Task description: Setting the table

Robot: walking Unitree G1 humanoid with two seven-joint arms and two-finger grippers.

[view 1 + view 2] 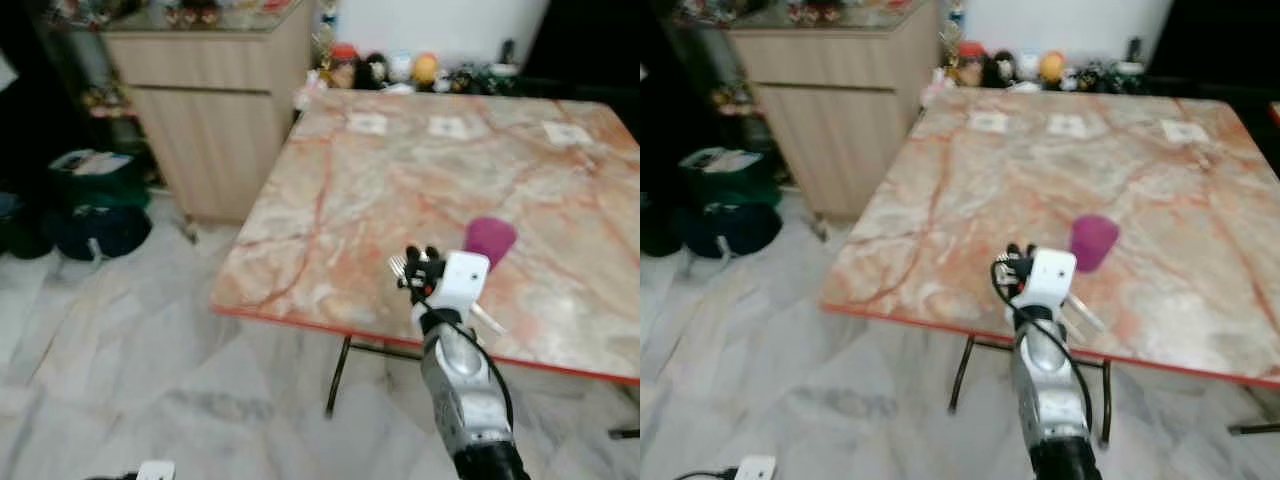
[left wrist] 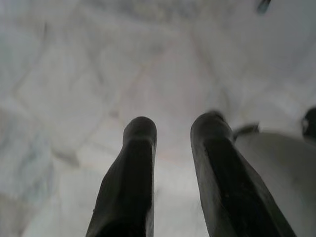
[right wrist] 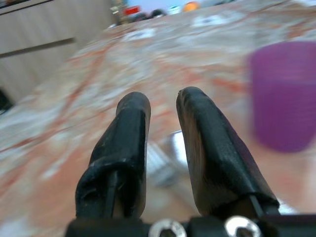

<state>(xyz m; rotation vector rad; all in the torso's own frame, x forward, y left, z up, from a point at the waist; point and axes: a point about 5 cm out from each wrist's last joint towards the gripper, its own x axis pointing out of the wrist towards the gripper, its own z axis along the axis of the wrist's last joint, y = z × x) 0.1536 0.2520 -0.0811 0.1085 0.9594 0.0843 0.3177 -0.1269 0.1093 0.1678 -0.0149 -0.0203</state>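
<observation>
The purple cup (image 3: pixel 285 94) stands upright just beside the right gripper (image 3: pixel 163 98), whose narrowly parted fingers (image 3: pixel 131 128) hover empty above a fork (image 1: pixel 397 264).

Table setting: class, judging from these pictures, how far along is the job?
Done: a purple cup stands on the marble table. In hand: the right gripper hovers over the table's near edge empty, above a fork and spoon. Left: picking up the fork and spoon and setting them in place. The left gripper hangs idle, pointing at the floor.

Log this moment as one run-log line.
task: setting table | right gripper: over marble table near edge, empty | purple cup: upright just beyond | left gripper: idle, open, over floor
</observation>
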